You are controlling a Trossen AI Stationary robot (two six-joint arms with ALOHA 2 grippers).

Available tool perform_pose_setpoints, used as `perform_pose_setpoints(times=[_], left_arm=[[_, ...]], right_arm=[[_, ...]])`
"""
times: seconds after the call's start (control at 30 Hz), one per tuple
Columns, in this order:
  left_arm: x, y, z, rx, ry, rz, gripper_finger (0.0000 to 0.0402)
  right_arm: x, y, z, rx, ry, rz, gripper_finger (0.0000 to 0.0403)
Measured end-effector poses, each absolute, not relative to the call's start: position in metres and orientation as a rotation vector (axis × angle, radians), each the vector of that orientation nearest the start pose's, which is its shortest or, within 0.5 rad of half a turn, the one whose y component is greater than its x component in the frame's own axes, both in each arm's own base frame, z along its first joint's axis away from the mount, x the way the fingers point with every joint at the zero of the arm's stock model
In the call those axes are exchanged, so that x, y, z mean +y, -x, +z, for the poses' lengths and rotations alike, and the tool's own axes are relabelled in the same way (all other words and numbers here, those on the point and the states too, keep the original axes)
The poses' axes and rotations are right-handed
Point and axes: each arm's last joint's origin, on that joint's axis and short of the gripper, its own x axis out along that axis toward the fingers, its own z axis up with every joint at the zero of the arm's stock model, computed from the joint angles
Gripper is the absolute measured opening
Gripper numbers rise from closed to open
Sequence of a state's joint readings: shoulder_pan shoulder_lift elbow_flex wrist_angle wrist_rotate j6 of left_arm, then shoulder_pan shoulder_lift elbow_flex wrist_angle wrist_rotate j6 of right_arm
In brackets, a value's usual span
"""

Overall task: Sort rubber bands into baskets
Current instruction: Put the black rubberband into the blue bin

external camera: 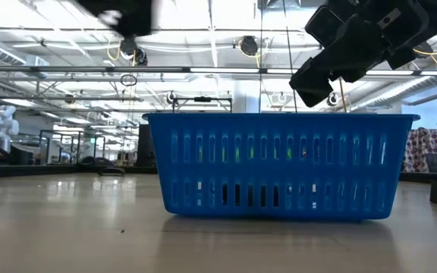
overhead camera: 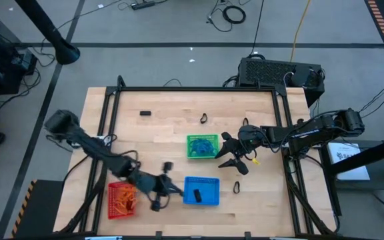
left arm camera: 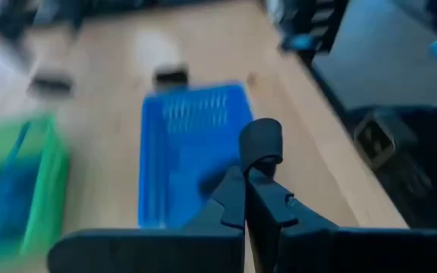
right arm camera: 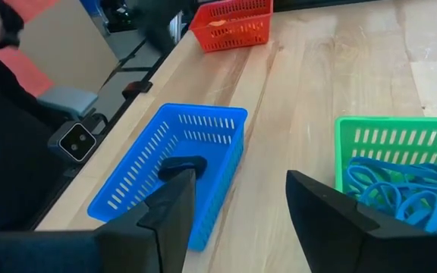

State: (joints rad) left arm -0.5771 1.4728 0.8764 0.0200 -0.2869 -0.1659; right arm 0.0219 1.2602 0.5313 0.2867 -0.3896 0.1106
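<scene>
The blue basket (overhead camera: 201, 190) (left arm camera: 192, 152) (right arm camera: 169, 171) (external camera: 279, 163) sits near the table's near edge with a black rubber band (right arm camera: 182, 163) inside. My left gripper (overhead camera: 173, 190) (left arm camera: 247, 176) hovers just left of it, shut on another black rubber band (left arm camera: 261, 141). The red basket (overhead camera: 121, 200) (right arm camera: 234, 23) holds orange bands. The green basket (overhead camera: 202, 147) (right arm camera: 400, 152) holds blue bands (right arm camera: 397, 189). My right gripper (overhead camera: 224, 152) (right arm camera: 241, 201) is open, just right of the green basket, touching nothing. My left gripper pinches the black rubber band between its two shut fingers (left arm camera: 234, 201). A loop of the band (left arm camera: 262, 136) stands out beyond the fingertips. The band is lifted clear of the table, beside the blue basket's left end.
Loose black bands (overhead camera: 237, 187) lie on the wood toward the far side (overhead camera: 204, 119) and right of the blue basket. A small black object (overhead camera: 145, 113) lies far left. A black box (overhead camera: 279, 72) sits beyond the far edge. Dark frame rails (overhead camera: 112, 107) border the table.
</scene>
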Motion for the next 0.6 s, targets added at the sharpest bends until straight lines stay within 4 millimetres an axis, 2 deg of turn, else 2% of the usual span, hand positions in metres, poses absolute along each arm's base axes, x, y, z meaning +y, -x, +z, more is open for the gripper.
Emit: perform_pose_setpoints(times=[0.13, 0.3, 0.43, 0.6], left_arm=[[-0.154, -0.306, 0.207, 0.441, -0.113, -0.287, 0.0001], [-0.137, -0.340, 0.188, 0.486, -0.086, -0.237, 0.0006], [-0.131, -0.354, 0.195, 0.534, -0.034, -0.297, 0.0031], [-0.132, -0.359, 0.208, 0.628, -0.019, -0.374, 0.0076]], right_arm=[[0.016, -0.247, 0.196, 0.465, -0.212, 0.375, 0.0199], [0.016, -0.247, 0.195, 0.483, -0.248, 0.365, 0.0199], [0.016, -0.246, 0.194, 0.501, -0.253, 0.363, 0.0199], [0.016, -0.245, 0.192, 0.516, -0.252, 0.363, 0.0199]])
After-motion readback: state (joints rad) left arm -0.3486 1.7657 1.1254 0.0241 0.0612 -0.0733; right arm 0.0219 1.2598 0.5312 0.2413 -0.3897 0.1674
